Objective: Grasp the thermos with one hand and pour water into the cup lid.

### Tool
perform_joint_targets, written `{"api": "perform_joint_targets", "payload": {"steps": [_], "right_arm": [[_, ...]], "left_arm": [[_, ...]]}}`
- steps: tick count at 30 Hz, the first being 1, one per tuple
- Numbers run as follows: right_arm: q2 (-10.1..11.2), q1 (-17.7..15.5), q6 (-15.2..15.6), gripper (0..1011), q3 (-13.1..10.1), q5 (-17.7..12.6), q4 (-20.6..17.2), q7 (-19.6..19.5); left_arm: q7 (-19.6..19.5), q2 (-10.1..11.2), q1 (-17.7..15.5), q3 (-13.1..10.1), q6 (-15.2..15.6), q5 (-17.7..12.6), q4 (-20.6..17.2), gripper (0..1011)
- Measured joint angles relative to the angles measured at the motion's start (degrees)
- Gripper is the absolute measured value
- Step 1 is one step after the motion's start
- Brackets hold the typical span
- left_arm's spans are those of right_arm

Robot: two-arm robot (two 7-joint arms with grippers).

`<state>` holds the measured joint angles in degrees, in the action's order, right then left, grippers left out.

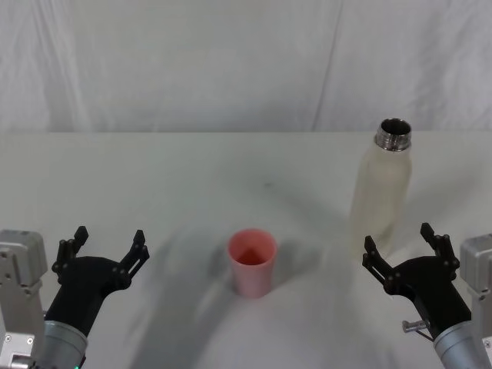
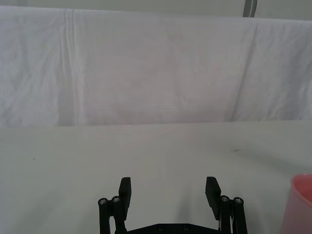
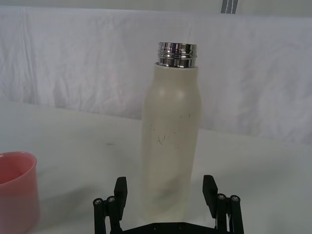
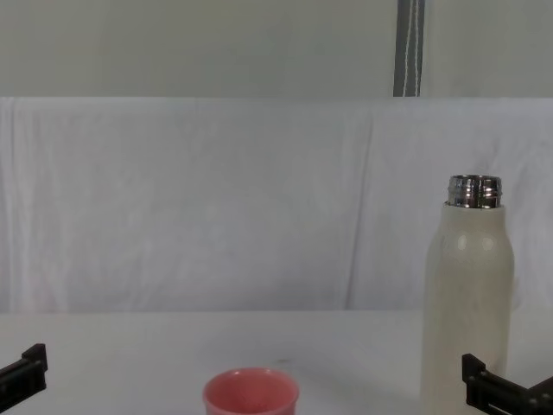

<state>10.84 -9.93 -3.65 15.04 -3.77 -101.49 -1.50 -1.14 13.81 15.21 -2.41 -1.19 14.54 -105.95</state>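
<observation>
R gripper (image 1: pixel 400 250) spread just short of upright thermos (image 1: pixel 381 186), prob. not touching; L gripper (image 1: pixel 109 247) spread; pink cup lid (image 1: pixel 251 263) between.

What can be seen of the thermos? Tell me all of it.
The thermos is a tall cream-white bottle with rounded shoulders and a shiny, threaded steel neck, uncapped. Faint dark scuffs mark its side. It stands upright on the white table, to the right of the pink cup and apart from it. The right gripper sits open just in front of its base, not gripping it.
</observation>
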Motion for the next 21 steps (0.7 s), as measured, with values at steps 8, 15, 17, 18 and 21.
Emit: {"api": "perform_joint_targets", "payload": {"steps": [8, 15, 17, 18, 21], "right_arm": [[0.0, 0.0, 0.0, 1001, 0.0, 0.0, 0.0, 0.01], [0.0, 0.0, 0.0, 1001, 0.0, 0.0, 0.0, 0.0], [0.0, 0.0, 0.0, 1001, 0.0, 0.0, 0.0, 0.0], [0.0, 0.0, 0.0, 1001, 0.0, 0.0, 0.0, 0.0], [0.0, 0.0, 0.0, 1001, 0.0, 0.0, 0.0, 0.0]], "left_arm": [[0.0, 0.0, 0.0, 0.0, 0.0, 0.0, 0.0, 1001], [0.0, 0.0, 0.0, 0.0, 0.0, 0.0, 0.0, 1001], [0.0, 0.0, 0.0, 0.0, 0.0, 0.0, 0.0, 1001], [0.0, 0.0, 0.0, 0.0, 0.0, 0.0, 0.0, 1001], [0.0, 0.0, 0.0, 0.0, 0.0, 0.0, 0.0, 1001]]}}
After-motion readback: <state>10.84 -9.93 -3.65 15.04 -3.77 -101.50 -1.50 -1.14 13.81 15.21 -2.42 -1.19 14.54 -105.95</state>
